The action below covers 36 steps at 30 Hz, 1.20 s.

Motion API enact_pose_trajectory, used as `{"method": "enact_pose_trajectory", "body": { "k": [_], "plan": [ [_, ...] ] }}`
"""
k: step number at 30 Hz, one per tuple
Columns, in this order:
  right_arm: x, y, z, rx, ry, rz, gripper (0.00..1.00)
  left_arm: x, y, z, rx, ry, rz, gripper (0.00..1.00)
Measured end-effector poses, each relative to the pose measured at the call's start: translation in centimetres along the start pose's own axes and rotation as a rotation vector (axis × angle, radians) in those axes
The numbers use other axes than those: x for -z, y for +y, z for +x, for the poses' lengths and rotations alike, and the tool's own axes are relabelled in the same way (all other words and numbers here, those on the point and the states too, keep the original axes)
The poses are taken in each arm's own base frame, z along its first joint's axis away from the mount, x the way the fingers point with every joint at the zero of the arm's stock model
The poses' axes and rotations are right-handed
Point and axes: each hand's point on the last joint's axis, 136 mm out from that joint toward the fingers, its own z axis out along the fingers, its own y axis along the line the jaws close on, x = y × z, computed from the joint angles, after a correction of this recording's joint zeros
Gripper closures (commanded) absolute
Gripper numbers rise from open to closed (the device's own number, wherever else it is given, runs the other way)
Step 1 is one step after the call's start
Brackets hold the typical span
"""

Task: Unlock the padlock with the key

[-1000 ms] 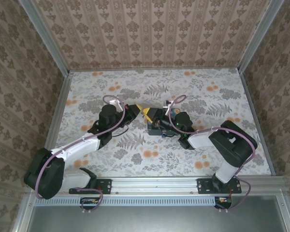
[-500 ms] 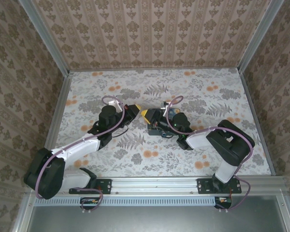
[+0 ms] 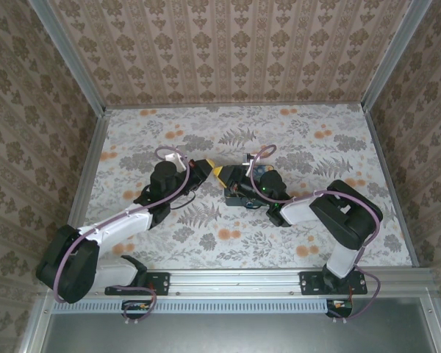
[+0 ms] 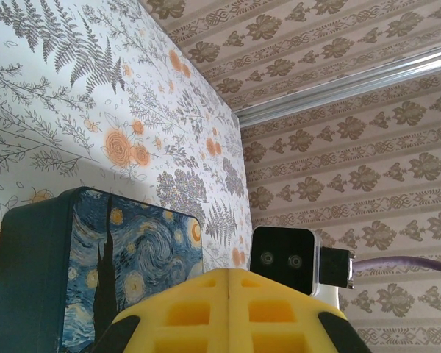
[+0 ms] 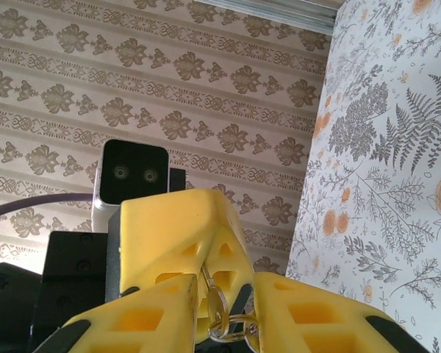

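Nothing in view shows a sprung shackle, so I judge the job about midway. The two arms meet over the middle of the bench (image 3: 169, 140) and the small metal parts hang between their tips, so the picking up looks done. What seems left is lining the key up with the keyhole, seating it and turning it.

Counted from the biggest down, there is one flowered bench. On it work two arms, the left arm (image 3: 117, 224) and the right arm (image 3: 338, 213). One dark box (image 4: 132, 257) with a starry-night painting lies just beside the meeting point.

Each arm carries a gripper with yellow fingers, two in all. The left gripper (image 4: 228, 283) has its fingers pressed together with no gap visible. In the right wrist view a thin metal sliver (image 5: 206, 283) comes out from its tip. The right gripper (image 5: 224, 294) has its fingers a little apart, and I cannot tell whether they are pinching what sits between them.

In that gap hangs one key ring (image 5: 231, 327), linked to the sliver. The sliver may be the key's blade or the padlock's shackle, but it is too small to call. I cannot pick out the padlock itself with certainty. It should be at that same spot, hidden where the fingertips crowd together.
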Motion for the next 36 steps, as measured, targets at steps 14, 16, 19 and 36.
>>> {"method": "enact_pose_trajectory", "body": {
  "k": [14,16,19,36],
  "plan": [
    [0.12,0.11,-0.10,0.009,-0.008,-0.007,0.95,0.09,0.31,-0.04,0.001,-0.007,-0.009,1.00],
    [0.15,0.08,-0.08,0.009,-0.008,-0.006,1.00,0.10,0.34,-0.03,0.001,-0.008,-0.010,1.00],
    [0.16,0.08,-0.10,0.009,-0.009,-0.006,1.00,0.10,0.37,-0.05,0.001,-0.009,-0.011,1.00],
    [0.77,0.08,-0.21,0.010,-0.014,-0.005,1.00,0.04,0.20,0.31,-0.001,-0.003,-0.007,1.00]
  ]
}}
